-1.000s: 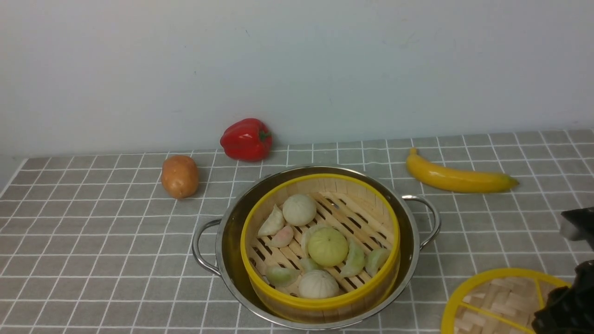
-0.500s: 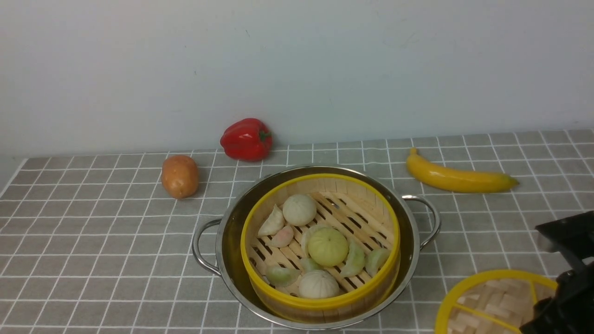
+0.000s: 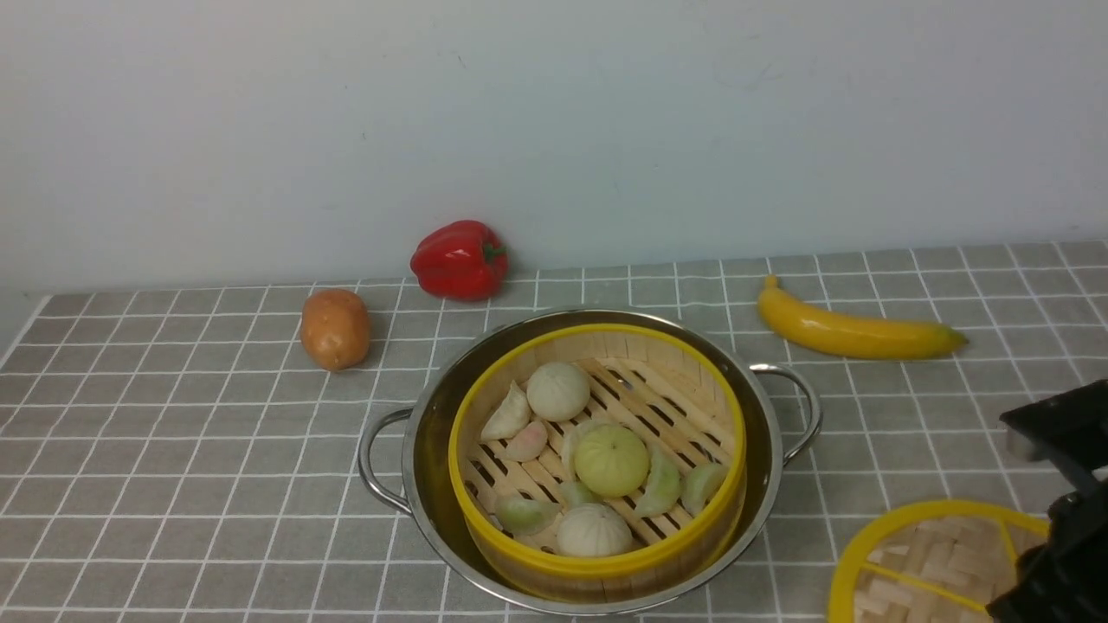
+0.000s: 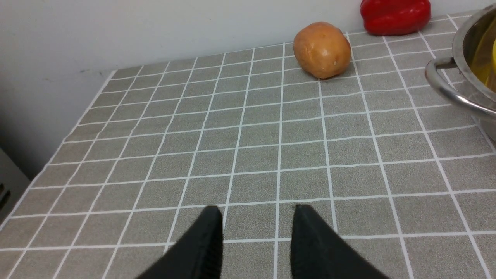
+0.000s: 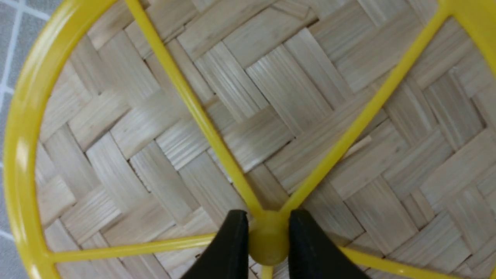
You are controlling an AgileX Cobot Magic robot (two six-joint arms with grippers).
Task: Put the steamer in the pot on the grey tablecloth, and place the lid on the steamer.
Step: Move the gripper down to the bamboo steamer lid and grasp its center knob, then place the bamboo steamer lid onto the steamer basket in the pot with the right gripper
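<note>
The steel pot (image 3: 427, 467) stands mid-table on the grey tablecloth (image 3: 173, 450). The steamer (image 3: 597, 567), with buns and dumplings inside, sits in it. The lid (image 3: 917, 562) is at the front right, partly cut off by the frame edge. My right arm (image 3: 1065, 554) is over it. In the right wrist view my right gripper (image 5: 267, 217) is shut on the lid's (image 5: 271, 97) yellow centre knob. I cannot tell whether the lid is off the cloth. My left gripper (image 4: 257, 211) is open and empty over bare cloth, left of the pot's handle (image 4: 445, 87).
A potato (image 3: 335, 329) and a red pepper (image 3: 459, 260) lie behind the pot on the left. A banana (image 3: 853, 333) lies behind it on the right. A pale wall closes the back. The cloth's left edge (image 4: 58, 143) shows in the left wrist view.
My right arm has come in leftward over the lid. The lid shifted slightly left, then back right. Pot, steamer and left gripper have not moved.
</note>
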